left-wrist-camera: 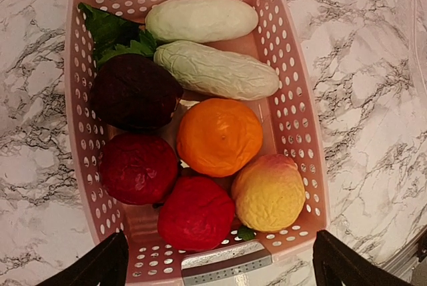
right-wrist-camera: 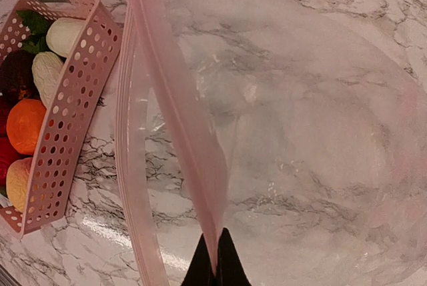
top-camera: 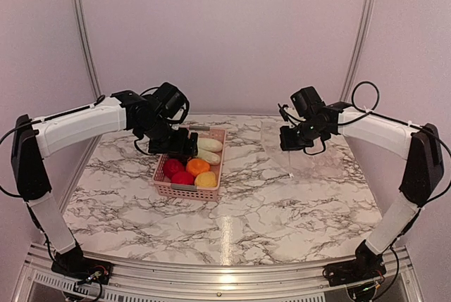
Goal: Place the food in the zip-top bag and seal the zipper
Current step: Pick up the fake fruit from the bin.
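8 toy foods [left-wrist-camera: 219, 136], 1 pink basket [left-wrist-camera: 293, 106], 1 zip-top bag [right-wrist-camera: 300, 133], 2 robot arms [top-camera: 77, 124]

Top camera looks down across the table [top-camera: 282, 203]; both wrist cameras, close overhead, share the basket [left-wrist-camera: 293, 113].

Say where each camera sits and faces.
Top external: above and behind the robot, facing the marble table; left arm and right arm show.
Left wrist: straight down over the pink basket of toy food; open left gripper at bottom.
Right wrist: down onto the zip-top bag; right gripper shut on its edge.
Shared: all three show the basket.
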Tool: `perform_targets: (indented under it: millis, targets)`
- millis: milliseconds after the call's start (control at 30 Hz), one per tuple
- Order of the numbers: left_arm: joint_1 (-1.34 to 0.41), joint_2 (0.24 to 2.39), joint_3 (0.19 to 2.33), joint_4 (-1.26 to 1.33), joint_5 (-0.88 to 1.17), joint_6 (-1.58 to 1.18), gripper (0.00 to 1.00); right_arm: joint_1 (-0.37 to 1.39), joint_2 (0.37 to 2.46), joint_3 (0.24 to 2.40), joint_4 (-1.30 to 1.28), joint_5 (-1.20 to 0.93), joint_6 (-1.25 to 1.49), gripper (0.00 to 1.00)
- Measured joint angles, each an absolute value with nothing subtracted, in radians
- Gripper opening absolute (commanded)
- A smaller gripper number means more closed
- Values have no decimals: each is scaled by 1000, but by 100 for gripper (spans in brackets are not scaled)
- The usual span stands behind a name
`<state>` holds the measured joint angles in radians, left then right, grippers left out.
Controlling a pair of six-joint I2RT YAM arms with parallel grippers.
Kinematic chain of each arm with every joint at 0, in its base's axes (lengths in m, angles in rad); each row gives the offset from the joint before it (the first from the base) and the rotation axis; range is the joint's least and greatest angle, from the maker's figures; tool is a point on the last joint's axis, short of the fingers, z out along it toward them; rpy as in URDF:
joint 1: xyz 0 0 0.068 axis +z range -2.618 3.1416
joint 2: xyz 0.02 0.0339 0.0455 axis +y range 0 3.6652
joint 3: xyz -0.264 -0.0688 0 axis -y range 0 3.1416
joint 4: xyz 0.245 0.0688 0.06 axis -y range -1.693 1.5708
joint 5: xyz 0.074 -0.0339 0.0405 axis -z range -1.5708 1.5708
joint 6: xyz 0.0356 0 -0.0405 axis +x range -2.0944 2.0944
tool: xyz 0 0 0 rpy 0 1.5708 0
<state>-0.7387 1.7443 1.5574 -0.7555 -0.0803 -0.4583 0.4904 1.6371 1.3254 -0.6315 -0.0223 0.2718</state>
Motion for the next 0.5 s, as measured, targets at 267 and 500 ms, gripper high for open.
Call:
perform_targets:
  millis: [267, 500]
  targets:
    - [-766, 1751, 1610, -946, -254, -511, 99, 490, 1636, 1325, -621, -74, 276, 0]
    - [-816, 1707, 1528, -865, -299, -486, 84, 490, 1636, 1326, -621, -90, 276, 0]
